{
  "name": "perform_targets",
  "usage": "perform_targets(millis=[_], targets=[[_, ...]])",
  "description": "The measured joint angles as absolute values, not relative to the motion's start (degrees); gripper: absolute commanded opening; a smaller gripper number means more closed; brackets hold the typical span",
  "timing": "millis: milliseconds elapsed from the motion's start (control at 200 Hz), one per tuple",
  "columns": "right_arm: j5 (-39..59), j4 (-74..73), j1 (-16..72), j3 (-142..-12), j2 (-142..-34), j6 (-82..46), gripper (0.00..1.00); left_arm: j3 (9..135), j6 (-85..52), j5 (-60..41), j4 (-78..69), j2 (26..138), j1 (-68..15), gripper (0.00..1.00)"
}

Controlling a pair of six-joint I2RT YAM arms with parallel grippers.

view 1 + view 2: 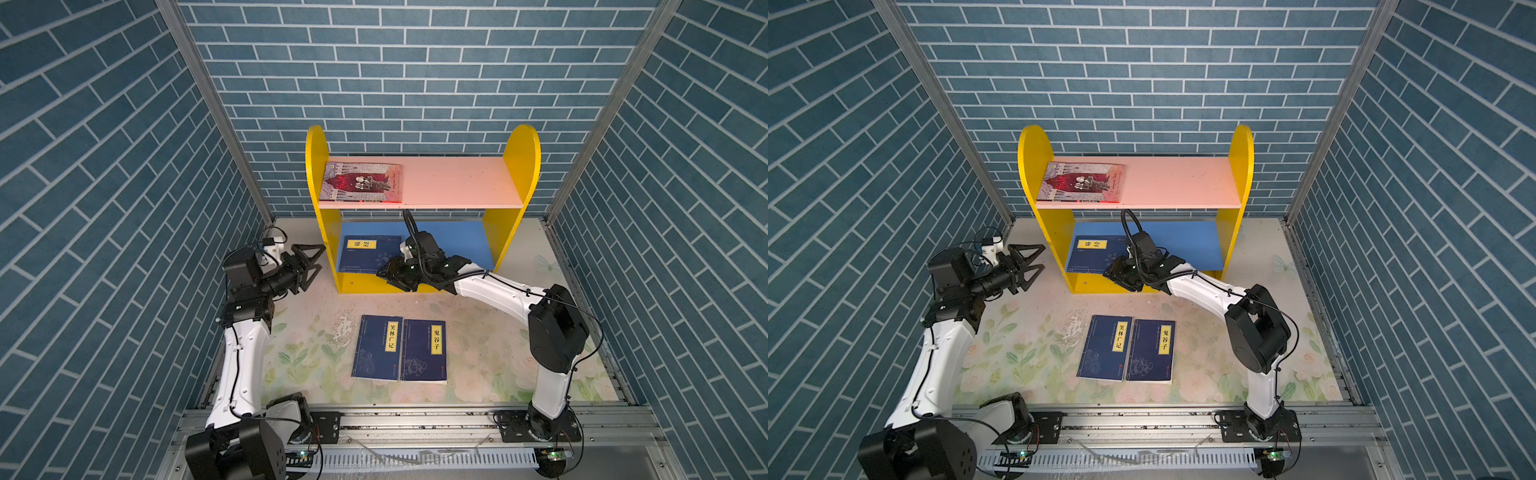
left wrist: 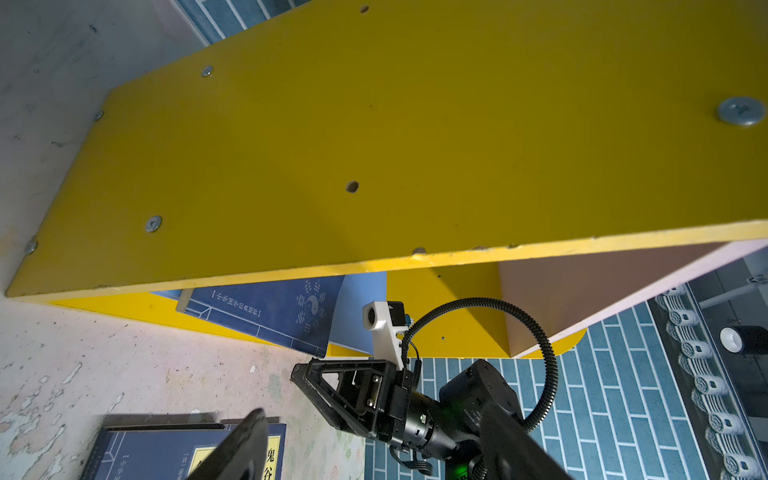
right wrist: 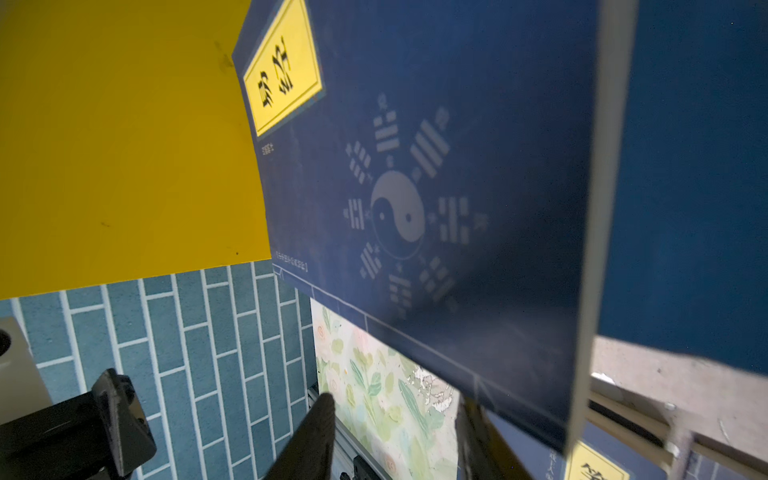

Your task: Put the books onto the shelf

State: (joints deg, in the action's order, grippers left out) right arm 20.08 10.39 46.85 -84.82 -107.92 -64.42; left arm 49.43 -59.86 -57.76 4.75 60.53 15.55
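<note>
The shelf (image 1: 521,158) (image 1: 1241,158) stands at the back. A red illustrated book (image 1: 361,183) lies flat on its pink upper board. One navy book (image 1: 368,253) (image 3: 415,187) lies on the blue lower board, its front edge overhanging. My right gripper (image 1: 381,275) (image 3: 399,436) is at that book's front right corner. Its jaws stand apart with only table showing between them. Two navy books (image 1: 378,347) (image 1: 424,351) lie side by side on the table. My left gripper (image 1: 322,257) hovers open and empty, just left of the shelf's yellow side (image 2: 374,145).
Blue brick-patterned walls (image 1: 124,208) close in the left, back and right. A metal rail (image 1: 415,419) carrying both arm bases runs along the front. The floral table cover has a peeled patch (image 1: 343,328) left of the two books.
</note>
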Motion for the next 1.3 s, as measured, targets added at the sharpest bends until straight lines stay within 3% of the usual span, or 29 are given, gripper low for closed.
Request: perform_targets(millis=[1300], targets=[[17.72,13.61,46.59,-89.1,-109.93,-54.74,0.49,48.82,-61.23,-58.15,1.39,60.55,16.27,0.82]])
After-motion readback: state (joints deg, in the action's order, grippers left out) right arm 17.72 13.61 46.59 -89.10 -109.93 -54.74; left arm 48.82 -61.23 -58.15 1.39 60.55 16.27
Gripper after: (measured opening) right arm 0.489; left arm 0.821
